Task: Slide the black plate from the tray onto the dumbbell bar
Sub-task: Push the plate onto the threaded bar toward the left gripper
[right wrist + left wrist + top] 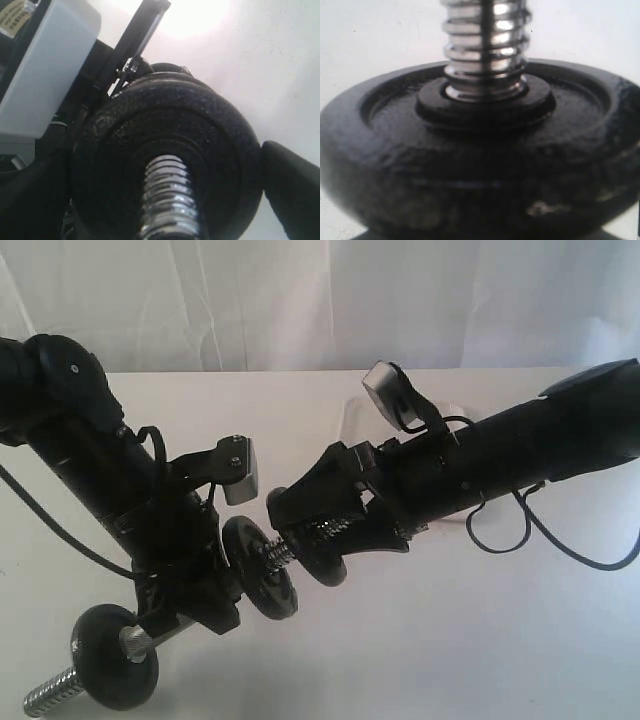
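Landmark: the dumbbell bar (50,696), lying aslant over the bench (450,640), one threaded end low, the other raised toward the right arm.

- Left tool (195,605) is clamped round the bar's middle, between the two fitted discs. Likely reason: to keep the rod steady and its raised end presented as a fixed target. Its fingers do not show in the left wrist view, only a fitted disc (480,165) with thread rising from its hub.
- Right tool (300,530) sits over the bar's raised end, thread visible between its fingers. It appears to pinch the black plate (326,566) by the rim. One finger (292,187) lies against the plate's edge in the right wrist view; the other side is too dark to confirm.
- The plate is off the tray and on the bar's raised thread, which pokes through its hole toward the right wrist camera. It hangs apart from the inner disc (262,568), with bare thread between.
- The tray (352,420) lies beyond the bar's raised end, mostly hidden by the right arm.
- Judgement: threading is begun; the plate needs pushing along the bar until it touches the inner disc. Coarse thread could snag a tilted hole.
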`<state>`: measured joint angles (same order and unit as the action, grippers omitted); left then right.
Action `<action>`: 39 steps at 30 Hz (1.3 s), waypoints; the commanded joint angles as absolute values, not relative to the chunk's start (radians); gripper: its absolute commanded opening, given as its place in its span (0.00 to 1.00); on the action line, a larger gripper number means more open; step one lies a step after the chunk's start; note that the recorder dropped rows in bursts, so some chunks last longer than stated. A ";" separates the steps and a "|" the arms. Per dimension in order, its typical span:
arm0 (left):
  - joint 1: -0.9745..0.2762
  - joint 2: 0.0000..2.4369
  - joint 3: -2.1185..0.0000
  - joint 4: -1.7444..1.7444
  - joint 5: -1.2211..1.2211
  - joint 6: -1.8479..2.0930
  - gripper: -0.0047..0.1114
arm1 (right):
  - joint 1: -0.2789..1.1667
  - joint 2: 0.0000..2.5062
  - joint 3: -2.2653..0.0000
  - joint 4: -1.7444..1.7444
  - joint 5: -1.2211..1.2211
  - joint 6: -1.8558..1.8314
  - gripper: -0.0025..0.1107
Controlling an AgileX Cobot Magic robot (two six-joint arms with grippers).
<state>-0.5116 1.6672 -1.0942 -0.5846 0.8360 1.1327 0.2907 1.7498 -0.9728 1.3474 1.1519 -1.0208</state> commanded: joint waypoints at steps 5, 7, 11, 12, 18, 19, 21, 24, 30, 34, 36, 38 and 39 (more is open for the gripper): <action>-0.512 1.615 -1.118 -0.731 0.885 1.121 0.04 | 0.298 1.735 -0.975 1.409 1.221 -1.035 0.08; -0.512 1.615 -1.118 -0.731 0.885 1.121 0.04 | 0.298 1.735 -0.975 1.409 1.221 -1.035 0.17; -0.512 1.615 -1.118 -0.731 0.885 1.121 0.04 | 0.298 1.735 -0.975 1.409 1.221 -1.035 0.41; -0.512 1.615 -1.118 -0.731 0.885 1.121 0.04 | 0.298 1.735 -0.975 1.409 1.221 -1.035 0.49; -0.512 1.615 -1.118 -0.731 0.885 1.121 0.04 | 0.298 1.735 -0.975 1.409 1.221 -1.035 0.80; -0.512 1.615 -1.118 -0.731 0.885 1.121 0.04 | 0.298 1.735 -0.975 1.409 1.221 -1.035 0.81; -0.512 1.615 -1.118 -0.731 0.885 1.121 0.04 | 0.298 1.735 -0.975 1.409 1.221 -1.035 0.83; -0.512 1.615 -1.118 -0.731 0.885 1.121 0.04 | 0.298 1.735 -0.975 1.409 1.221 -1.035 0.83; -0.512 1.615 -1.118 -0.731 0.885 1.121 0.04 | 0.298 1.735 -0.975 1.409 1.221 -1.035 0.84; -0.512 1.615 -1.118 -0.731 0.885 1.121 0.04 | 0.298 1.735 -0.975 1.409 1.221 -1.035 0.85; -0.512 1.615 -1.118 -0.731 0.885 1.121 0.04 | 0.298 1.735 -0.975 1.409 1.221 -1.035 0.85; -0.512 1.615 -1.118 -0.731 0.885 1.121 0.04 | 0.298 1.735 -0.975 1.409 1.221 -1.035 0.85; -0.512 1.615 -1.118 -0.731 0.885 1.121 0.04 | 0.298 1.735 -0.975 1.409 1.221 -1.035 0.85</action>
<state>-0.5116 1.6672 -1.0942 -0.5846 0.8415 1.1366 0.2907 1.7498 -0.9728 1.3511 1.1519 -1.0208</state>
